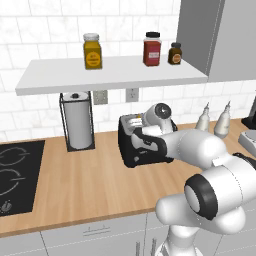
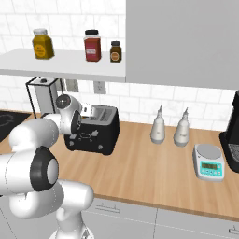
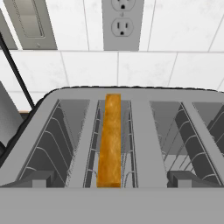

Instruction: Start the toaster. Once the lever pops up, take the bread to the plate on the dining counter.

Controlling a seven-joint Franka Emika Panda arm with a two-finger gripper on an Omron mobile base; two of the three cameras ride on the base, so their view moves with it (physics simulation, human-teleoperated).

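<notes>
You're looking straight down on the toaster (image 3: 131, 144): the bread (image 3: 109, 140), a thin golden slice, stands on edge in the left-centre slot, its long axis running away from your fingers toward the tiled wall (image 3: 144, 65). Silver wire guides line the slots. Your gripper (image 1: 137, 131) is spread wide, holding nothing, above the toaster.

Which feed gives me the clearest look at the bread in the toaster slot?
The hand view: it looks straight down into the toaster, where the bread stands upright in the slot. In the left base view the arm covers most of the toaster; the right base view shows its front, with no slice discernible.
</notes>
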